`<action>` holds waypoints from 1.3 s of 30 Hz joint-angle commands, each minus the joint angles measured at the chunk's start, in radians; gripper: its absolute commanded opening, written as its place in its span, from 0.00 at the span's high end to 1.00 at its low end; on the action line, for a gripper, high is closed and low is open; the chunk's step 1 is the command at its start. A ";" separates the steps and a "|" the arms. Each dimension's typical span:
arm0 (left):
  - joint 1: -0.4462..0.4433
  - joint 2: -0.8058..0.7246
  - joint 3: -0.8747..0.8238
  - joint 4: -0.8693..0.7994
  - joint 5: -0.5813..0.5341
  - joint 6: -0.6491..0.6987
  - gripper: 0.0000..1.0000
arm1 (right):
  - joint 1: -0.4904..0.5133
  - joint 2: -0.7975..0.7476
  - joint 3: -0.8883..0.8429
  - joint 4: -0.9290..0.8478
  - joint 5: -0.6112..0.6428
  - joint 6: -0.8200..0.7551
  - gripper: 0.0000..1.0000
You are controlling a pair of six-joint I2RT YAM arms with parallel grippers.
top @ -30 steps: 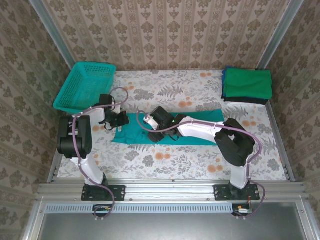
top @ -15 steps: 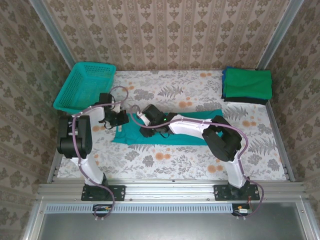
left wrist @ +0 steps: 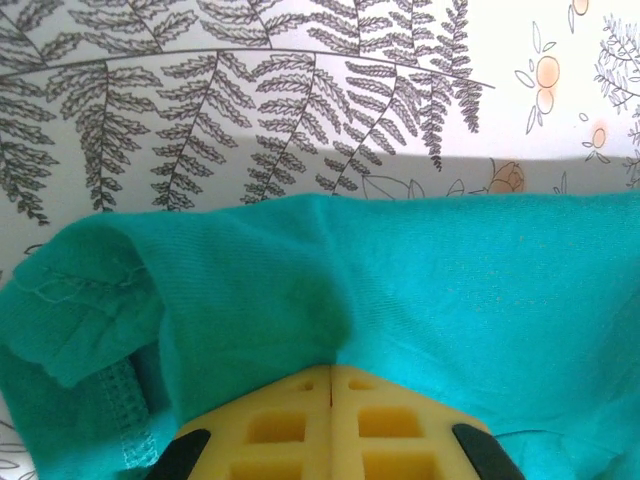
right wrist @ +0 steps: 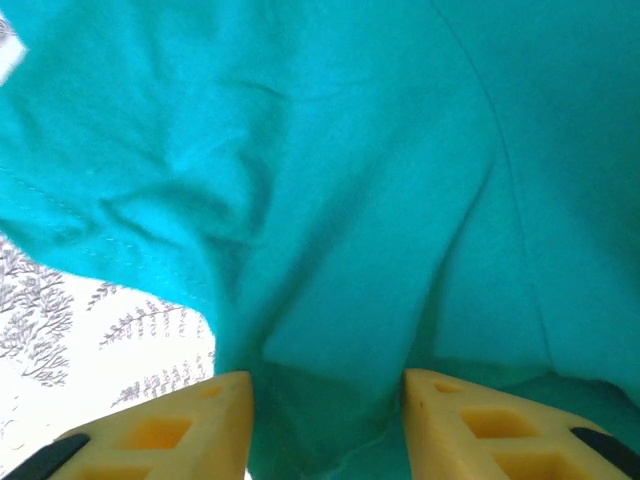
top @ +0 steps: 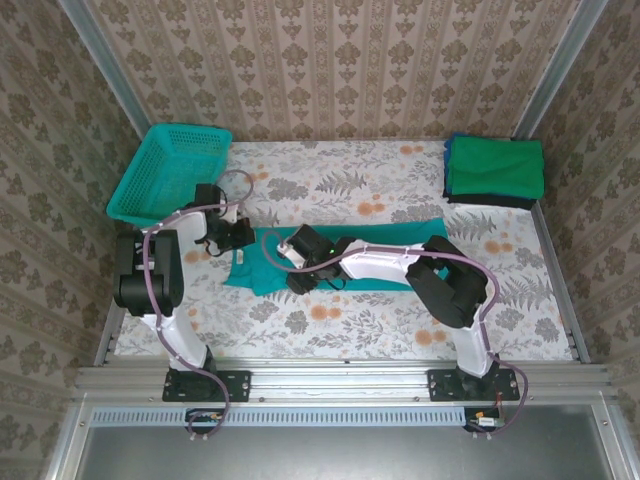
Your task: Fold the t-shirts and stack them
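You are working the teal t-shirt [top: 400,235], which is lying as a long band across the middle of the worktop [top: 330,180], well apart from the folded stack [top: 495,165] sitting in the far right corner and near the basket [top: 196,128] at far left. Your left claw [left wrist: 331,372] is pressed together at the band's left end, apparently pinching a bunched edge of cloth, and that is serving as an anchor so the fabric is not sliding. Your right claw [right wrist: 325,385] is standing spread just beside it, straddling a ridge of cloth without nipping it yet; it looks to be setting up a grip for carrying this end over toward the right, shortening the band into a rectangle fit for the stack
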 commanded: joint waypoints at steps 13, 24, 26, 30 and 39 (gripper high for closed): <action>-0.180 -0.291 -0.149 0.000 -0.108 -0.096 0.91 | -0.271 -0.096 -0.056 -0.105 0.226 0.171 0.52; -0.241 -0.069 -0.158 0.157 -0.125 -0.179 0.93 | -0.366 -0.095 -0.078 -0.257 0.287 0.244 0.50; -0.229 -0.007 -0.086 0.142 -0.121 -0.155 0.93 | -0.365 -0.108 -0.102 -0.269 0.288 0.260 0.50; -0.191 0.144 0.099 0.074 -0.096 -0.103 0.96 | -0.365 -0.143 -0.151 -0.311 0.282 0.302 0.48; -0.176 0.287 0.432 -0.053 -0.057 -0.052 0.98 | -0.385 -0.209 -0.139 -0.382 0.220 0.319 0.46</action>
